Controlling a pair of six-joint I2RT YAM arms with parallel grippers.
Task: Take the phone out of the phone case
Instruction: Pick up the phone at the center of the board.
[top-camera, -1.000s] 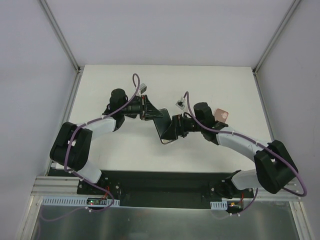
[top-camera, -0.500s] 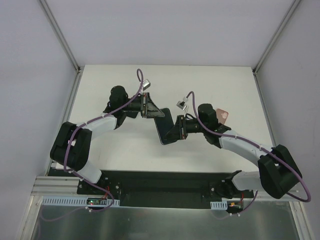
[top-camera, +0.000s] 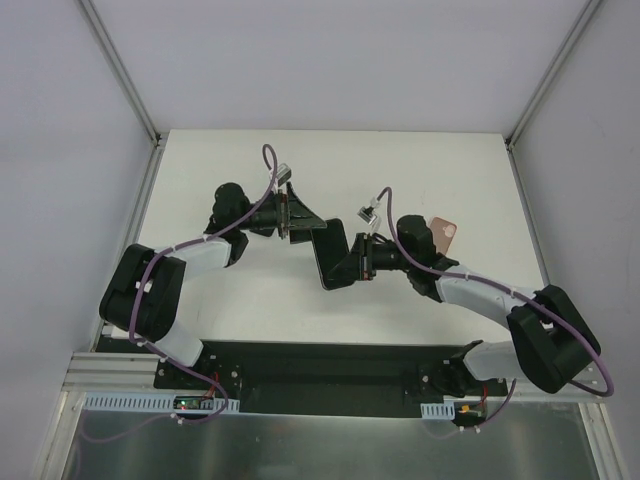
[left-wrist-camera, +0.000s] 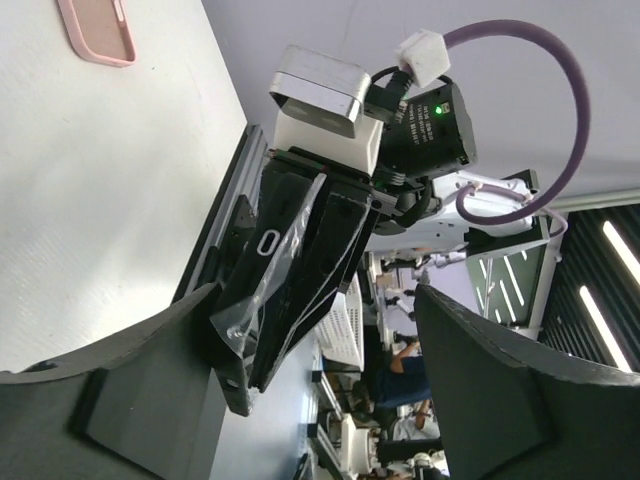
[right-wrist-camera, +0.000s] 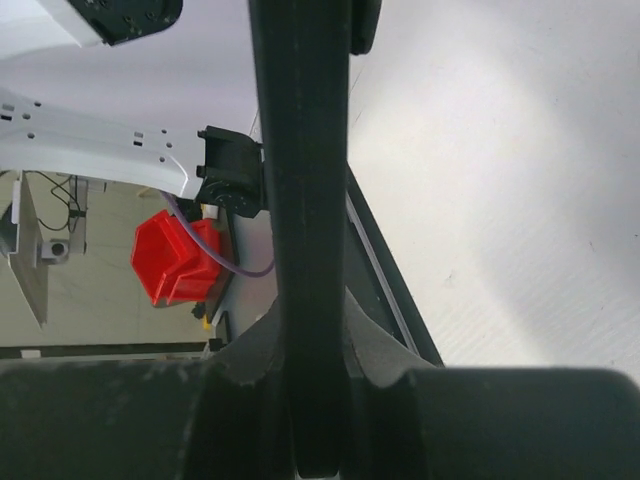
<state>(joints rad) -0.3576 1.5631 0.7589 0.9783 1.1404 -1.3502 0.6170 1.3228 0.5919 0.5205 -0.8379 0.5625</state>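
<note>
The phone (top-camera: 331, 258) is clamped in my right claw (top-camera: 353, 264). The right wrist view shows it edge-on as a dark bar running straight up out of the gap between the two pads, which are pressed against its flat faces. The grip is on the near end, so most of the slab extends beyond the fingertips.

From above, the phone's long axis runs from my right claw toward my left claw (top-camera: 306, 222), angling away from the arm bases and to the left. Its far end points into the mouth of the left claw. The left claw is spread. In the left wrist view its fingers (left-wrist-camera: 150, 360) stand well apart on either side of the phone, and neither presses on it.

The pink phone case (top-camera: 444, 232) lies flat on the bench (top-camera: 420, 170), behind my right claw on its outer side and well apart from the phone.

Earlier the roles were reversed: the left claw pinched the far end and the right claw stood wide.
</note>
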